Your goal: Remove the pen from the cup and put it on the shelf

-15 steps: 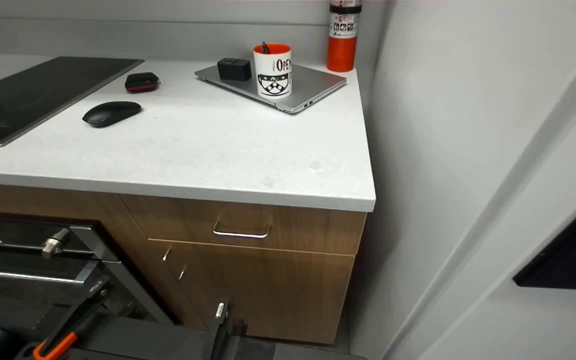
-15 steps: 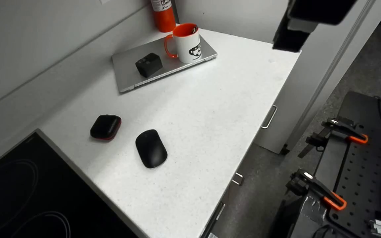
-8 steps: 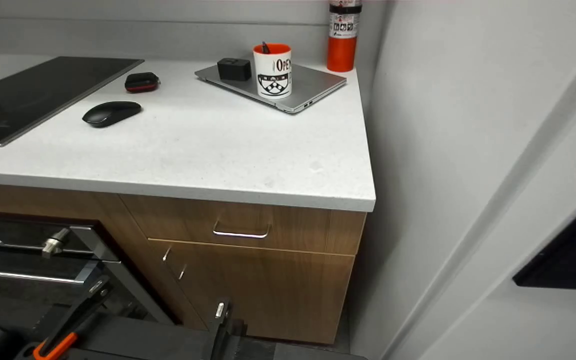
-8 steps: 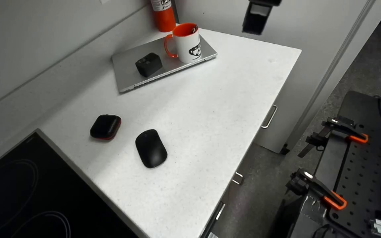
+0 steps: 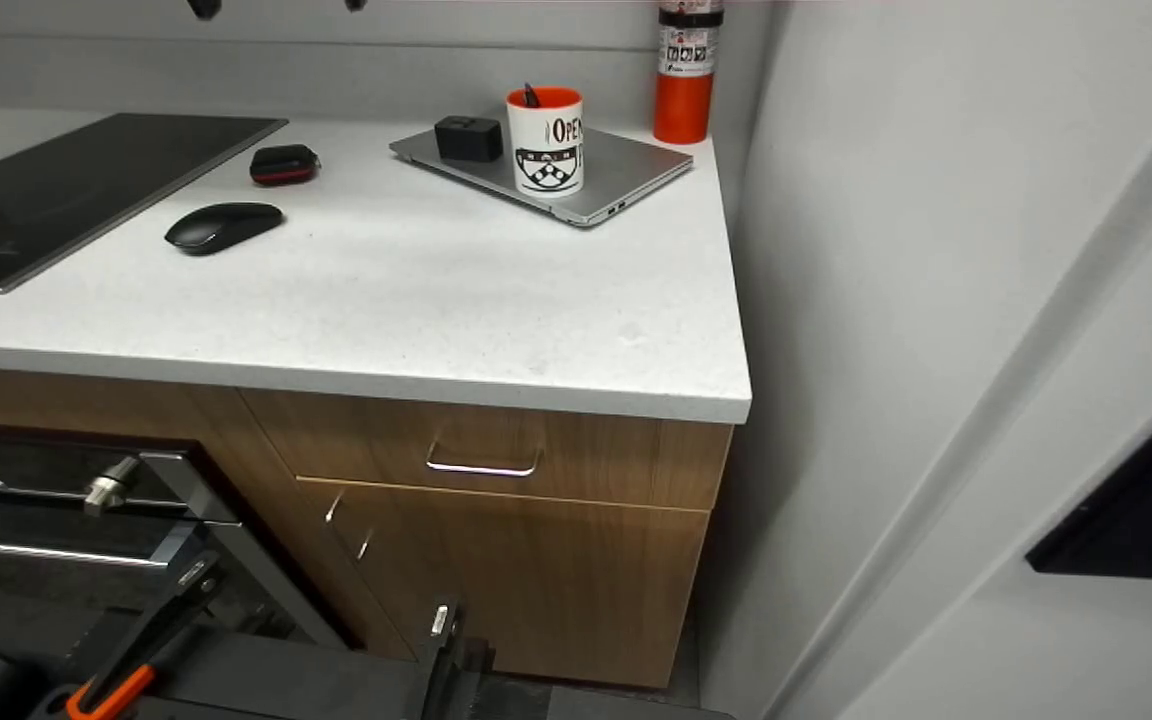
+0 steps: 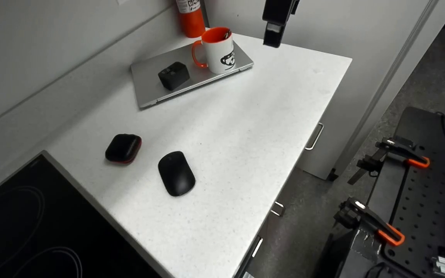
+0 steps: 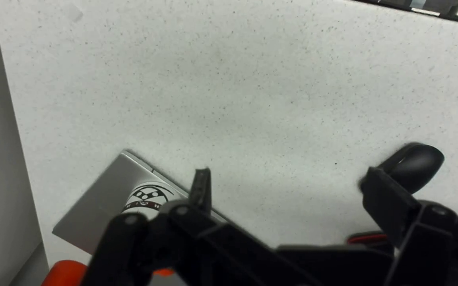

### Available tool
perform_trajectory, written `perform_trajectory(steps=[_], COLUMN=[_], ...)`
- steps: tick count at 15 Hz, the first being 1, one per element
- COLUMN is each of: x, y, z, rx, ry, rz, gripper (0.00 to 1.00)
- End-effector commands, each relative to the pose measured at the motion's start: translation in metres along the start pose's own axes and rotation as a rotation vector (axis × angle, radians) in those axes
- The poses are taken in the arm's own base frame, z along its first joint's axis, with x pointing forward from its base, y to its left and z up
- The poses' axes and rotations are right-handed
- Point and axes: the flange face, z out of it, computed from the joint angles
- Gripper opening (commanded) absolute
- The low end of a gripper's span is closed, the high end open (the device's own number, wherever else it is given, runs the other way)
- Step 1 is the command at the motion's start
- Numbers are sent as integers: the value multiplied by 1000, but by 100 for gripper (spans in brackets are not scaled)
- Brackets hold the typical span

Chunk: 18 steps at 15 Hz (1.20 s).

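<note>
The pen [image 5: 531, 97] is dark and leans inside the cup, its top end sticking up at the rim; it also shows at the mouth in an exterior view [image 6: 227, 34]. The cup [image 5: 548, 150] is a white mug with orange-red inside and black print, upright on a grey laptop. In the wrist view the cup [image 7: 145, 196] is partly hidden behind a finger, and the pen is hidden. My gripper [image 7: 287, 171] is open and empty above the shelf [image 7: 213, 99], the white countertop. Its fingertips show at the top edge of an exterior view, left of and higher than the cup.
The grey laptop [image 5: 626, 170] also carries a black cube [image 5: 469, 138]. A red fire extinguisher [image 5: 683, 100] stands behind it in the corner. A black mouse [image 6: 176, 173], a small black-red case [image 6: 123, 148] and a black cooktop [image 6: 33, 231] lie farther along the counter.
My gripper has moved across the counter, leftward in an exterior view, and its fingertips have come into the top of an exterior view. The cup and pen have not moved.
</note>
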Motion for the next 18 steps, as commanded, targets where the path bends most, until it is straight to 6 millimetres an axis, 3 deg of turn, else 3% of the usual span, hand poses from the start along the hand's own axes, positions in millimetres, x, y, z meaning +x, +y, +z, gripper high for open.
perform_trajectory(steps=[1,3,4,12,16,17,18], x=[0,0,10,72,100,80,84], y=[-1,-2,3,69,93,82,85], z=[-2,-4,3,70,90,84,88], rx=[-1,-2,-7,-36,-26,-33,-33], ry=[2,5,13,50,61,45,40], rz=[-3,-3,24,278,375,321,325], gripper=[100,100,100,100,100,100,100])
